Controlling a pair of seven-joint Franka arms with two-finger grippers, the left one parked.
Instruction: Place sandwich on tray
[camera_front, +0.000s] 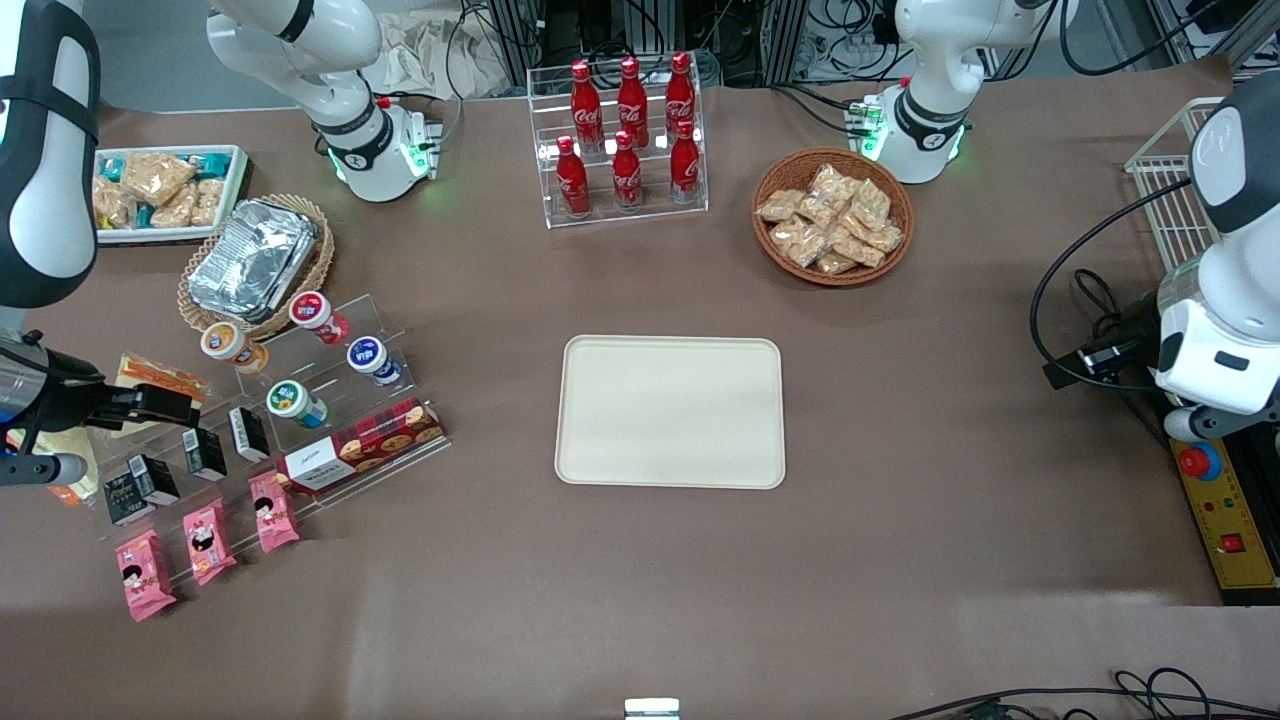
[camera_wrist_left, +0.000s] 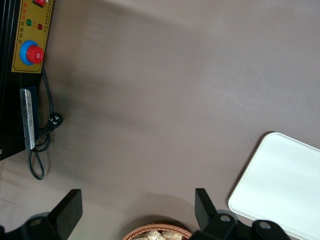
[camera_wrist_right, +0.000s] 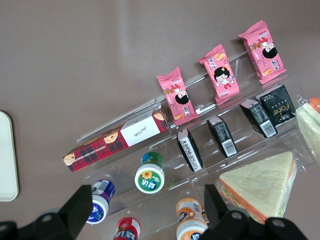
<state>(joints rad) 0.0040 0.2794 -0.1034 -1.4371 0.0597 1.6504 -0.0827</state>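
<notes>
Clear-wrapped sandwich (camera_wrist_right: 260, 182): laid flat on the acrylic display shelf (camera_wrist_right: 200, 150) at the working arm's end of the table, apparently as shop stock. In the wrist view its long axis is seen slanting, apex toward the black cartons (camera_wrist_right: 260, 112). Gripper (camera_wrist_right: 145, 210): held above the shelf, fingers wide apart, nothing held. Tray (camera_front: 670, 410): placed centrally, well apart, bare for receiving.

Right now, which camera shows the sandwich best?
The right wrist view: the sandwich lies in full sight beside the open tool. The front view shows it partly covered by the arm; the left wrist view misses it.
</notes>
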